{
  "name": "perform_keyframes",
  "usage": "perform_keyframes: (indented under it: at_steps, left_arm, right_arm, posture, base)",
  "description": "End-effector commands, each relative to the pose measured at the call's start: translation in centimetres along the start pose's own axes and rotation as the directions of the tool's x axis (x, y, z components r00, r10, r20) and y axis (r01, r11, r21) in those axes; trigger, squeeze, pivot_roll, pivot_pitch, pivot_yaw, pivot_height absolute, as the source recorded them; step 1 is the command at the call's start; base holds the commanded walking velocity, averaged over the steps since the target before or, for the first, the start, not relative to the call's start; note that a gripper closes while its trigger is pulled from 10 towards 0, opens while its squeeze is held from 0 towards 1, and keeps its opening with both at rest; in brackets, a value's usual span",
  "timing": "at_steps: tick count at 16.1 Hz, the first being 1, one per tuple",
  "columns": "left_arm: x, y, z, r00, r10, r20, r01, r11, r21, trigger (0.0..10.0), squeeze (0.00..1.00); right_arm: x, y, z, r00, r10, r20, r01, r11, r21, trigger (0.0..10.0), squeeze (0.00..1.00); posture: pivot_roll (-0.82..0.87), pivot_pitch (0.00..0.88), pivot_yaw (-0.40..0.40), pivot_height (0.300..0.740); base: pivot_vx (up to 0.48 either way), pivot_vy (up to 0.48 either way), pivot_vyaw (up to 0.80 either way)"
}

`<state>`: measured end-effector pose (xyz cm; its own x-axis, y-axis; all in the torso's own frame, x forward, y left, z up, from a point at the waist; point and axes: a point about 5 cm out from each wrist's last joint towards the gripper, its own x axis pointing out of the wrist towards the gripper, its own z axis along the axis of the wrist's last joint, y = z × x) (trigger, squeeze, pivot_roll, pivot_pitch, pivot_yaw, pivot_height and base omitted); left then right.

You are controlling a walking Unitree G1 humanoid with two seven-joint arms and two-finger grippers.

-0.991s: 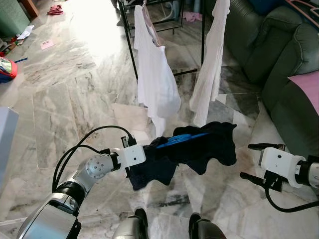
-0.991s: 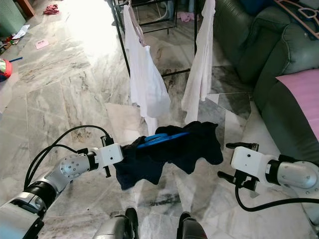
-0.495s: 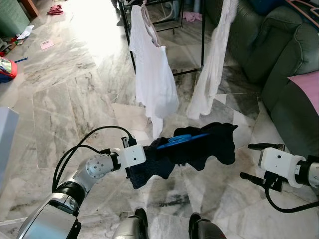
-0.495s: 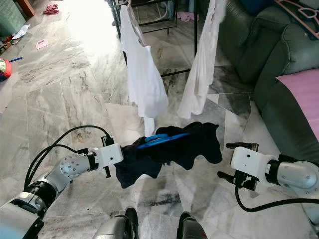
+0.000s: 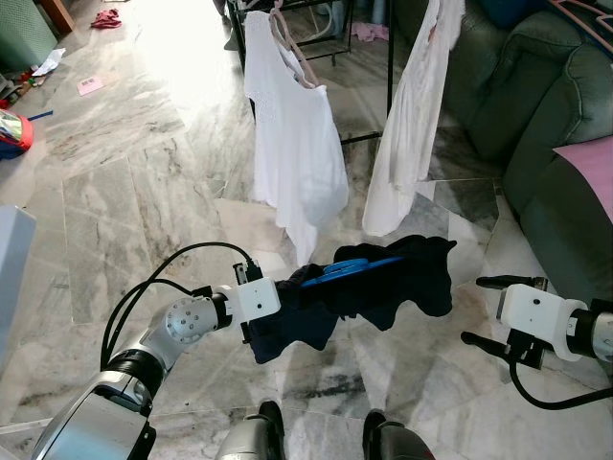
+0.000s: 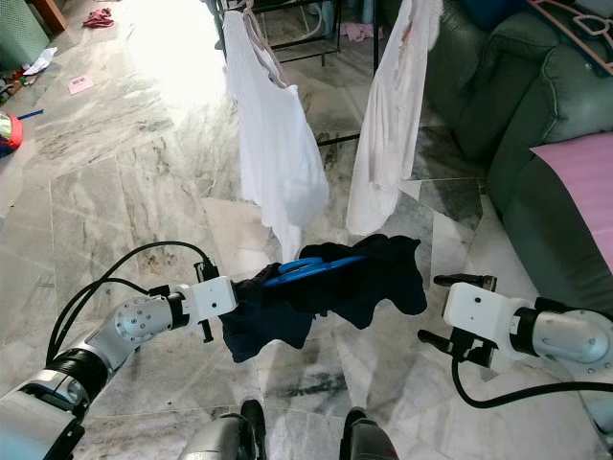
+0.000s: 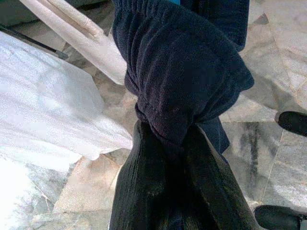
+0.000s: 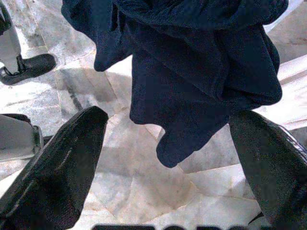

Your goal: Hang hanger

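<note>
A dark navy garment [image 5: 407, 280] is draped over a blue hanger [image 5: 350, 265] and held out over the marble floor. My left gripper [image 5: 285, 299] is shut on the bunched navy cloth [image 7: 182, 91] at the hanger's left end; its fingers [image 7: 153, 191] pinch the fabric. To the right of the garment and apart from it, my right gripper [image 5: 472, 310] stands open. In the right wrist view its fingers [image 8: 57, 163] spread wide with the garment [image 8: 192, 72] hanging beyond them. A black drying rack [image 5: 390, 67] stands ahead.
Two white garments [image 5: 297, 153] [image 5: 410, 134] hang from the rack, just beyond the navy one. A green sofa [image 5: 536, 105] with a pink cushion [image 5: 589, 168] runs along the right. Toys and litter [image 5: 14, 129] lie at the far left. My feet [image 5: 383, 436] are below.
The two white garments on the rack have swayed and shifted slightly. Both arms and the navy garment have stayed where they were.
</note>
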<state>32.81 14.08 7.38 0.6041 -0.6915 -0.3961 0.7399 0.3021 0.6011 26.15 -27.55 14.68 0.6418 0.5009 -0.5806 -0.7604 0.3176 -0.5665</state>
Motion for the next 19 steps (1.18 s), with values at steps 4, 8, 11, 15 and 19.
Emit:
perform_keyframes:
  at_steps: [4, 8, 11, 15, 19]
  left_arm:
    - [0.2, 0.5, 1.1, 0.996, 0.025, 0.083, -0.024, 1.0, -0.013, 0.0, 0.0]
    - [0.0, 3.2, 1.0, 0.936, 0.348, 0.05, -0.331, 0.92, -0.209, 1.4, 0.0]
    - [-0.2, 3.2, 0.8, 0.936, 0.35, 0.044, -0.334, 0.918, -0.216, 0.8, 0.0]
    - [-0.9, 3.4, 0.0, 0.962, 0.273, 0.009, -0.266, 0.946, -0.187, 2.8, 0.0]
    - [-1.5, 2.6, -0.8, 0.991, 0.134, -0.013, -0.134, 0.98, -0.145, 0.0, 0.0]
  right_arm:
    - [1.6, -0.9, 1.1, 0.986, -0.141, 0.09, 0.141, 0.99, 0.003, 10.0, 0.0]
    - [7.1, -1.2, 4.7, 0.824, -0.52, 0.227, 0.467, 0.849, 0.247, 10.0, 0.0]
    - [7.5, -1.0, 4.8, 0.817, -0.529, 0.23, 0.479, 0.844, 0.24, 10.0, 0.0]
    - [6.2, -1.2, 4.9, 0.851, -0.447, 0.274, 0.426, 0.894, 0.136, 10.0, 0.0]
    - [4.1, -1.2, 2.4, 0.936, -0.296, 0.193, 0.316, 0.945, -0.083, 10.0, 0.0]
  posture:
    - [-0.01, 0.259, 0.088, 0.74]
    - [-0.01, 0.231, 0.066, 0.74]
    - [-0.01, 0.233, 0.065, 0.74]
    - [-0.02, 0.243, 0.061, 0.74]
    - [-0.03, 0.248, 0.058, 0.74]
  base:
    - [0.0, 0.0, 0.0]
    - [0.0, 0.0, 0.0]
    - [0.0, 0.0, 0.0]
    - [0.0, 0.0, 0.0]
    - [0.0, 0.0, 0.0]
